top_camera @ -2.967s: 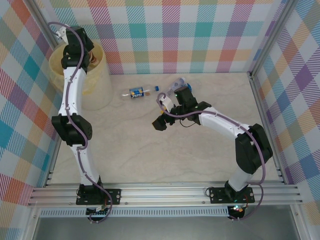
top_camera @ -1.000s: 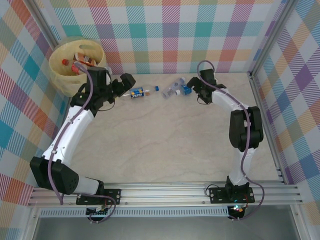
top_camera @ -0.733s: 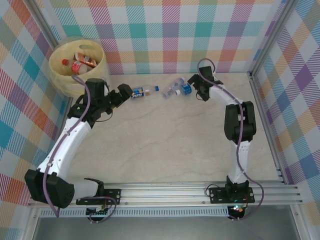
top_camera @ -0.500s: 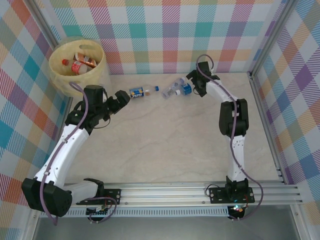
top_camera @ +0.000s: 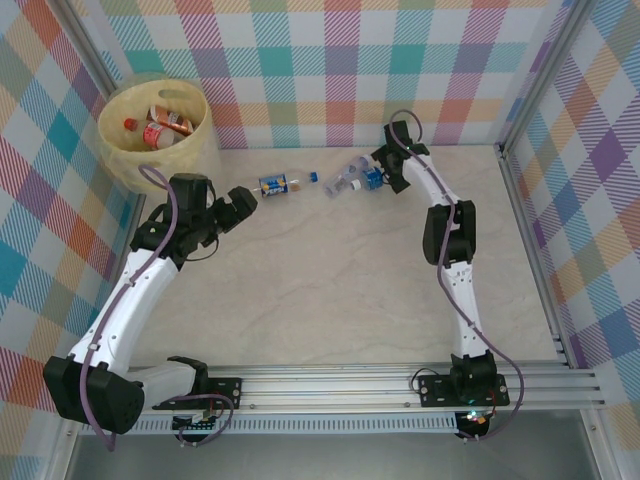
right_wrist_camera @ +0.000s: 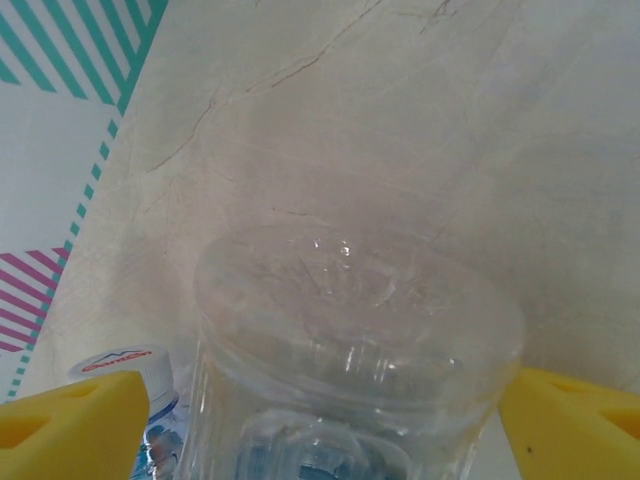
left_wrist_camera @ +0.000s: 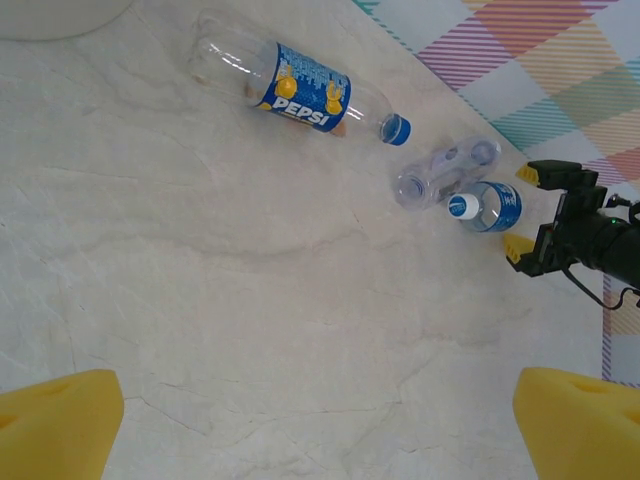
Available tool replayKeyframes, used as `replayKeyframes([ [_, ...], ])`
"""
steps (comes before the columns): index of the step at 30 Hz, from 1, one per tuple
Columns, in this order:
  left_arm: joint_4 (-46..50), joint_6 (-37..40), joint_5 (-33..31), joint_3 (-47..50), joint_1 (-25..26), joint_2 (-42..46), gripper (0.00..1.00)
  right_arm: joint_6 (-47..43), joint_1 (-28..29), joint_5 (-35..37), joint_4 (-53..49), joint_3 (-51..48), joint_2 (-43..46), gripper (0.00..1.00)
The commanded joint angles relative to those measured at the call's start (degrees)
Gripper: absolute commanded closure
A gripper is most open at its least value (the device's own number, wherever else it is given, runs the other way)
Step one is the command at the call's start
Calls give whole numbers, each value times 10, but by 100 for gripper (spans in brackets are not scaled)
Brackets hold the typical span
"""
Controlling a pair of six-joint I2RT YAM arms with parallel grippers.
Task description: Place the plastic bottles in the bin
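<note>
Right gripper (top_camera: 382, 172) straddles the blue-labelled bottle (top_camera: 370, 179) at upper centre, fingers spread either side, not yet pinching.
Left gripper (top_camera: 236, 205) hangs wide open short of the Pepsi bottle (top_camera: 275, 185); bin (top_camera: 110, 125) sits upper left. Next, I'd say: squeeze, lift, carry across.

Bright, diffuse light is spreading evenly over the pale counter (top_camera: 330, 270), casting only faint, soft-edged shadows and no harsh glare. Between the right jaws, the clear bottle (right_wrist_camera: 350, 340) is sitting too close to the lens, blurring into a milky, washed-out haze. Ahead of the left jaws the counter is showing crisp, while the yellow fingertips (left_wrist_camera: 55, 420) themselves are looking soft.
</note>
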State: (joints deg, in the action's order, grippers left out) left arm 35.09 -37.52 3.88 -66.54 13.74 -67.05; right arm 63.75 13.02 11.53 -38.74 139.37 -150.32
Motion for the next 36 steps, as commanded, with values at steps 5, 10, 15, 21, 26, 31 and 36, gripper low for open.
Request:
replayKeyframes([
  [5,12,60,54,-33,5,-24,0,-51,-9,-34,19,-51,34,26],
  [10,-20,69,103,-25,6,-30,0,-76,-9,-25,153,-217,132,37],
  [15,-40,66,135,-14,12,-46,0,-124,-9,-30,253,-374,240,40],
  [21,-71,72,154,-6,52,-59,0,-137,-6,-75,366,-583,401,43],
  [26,-117,121,194,3,111,-69,0,-144,11,-118,424,-719,542,44],
  [31,-149,160,209,8,162,-78,0,-144,29,-174,447,-805,655,46],
  [36,-187,195,245,-1,209,-106,0,-134,58,-250,475,-843,720,46],
])
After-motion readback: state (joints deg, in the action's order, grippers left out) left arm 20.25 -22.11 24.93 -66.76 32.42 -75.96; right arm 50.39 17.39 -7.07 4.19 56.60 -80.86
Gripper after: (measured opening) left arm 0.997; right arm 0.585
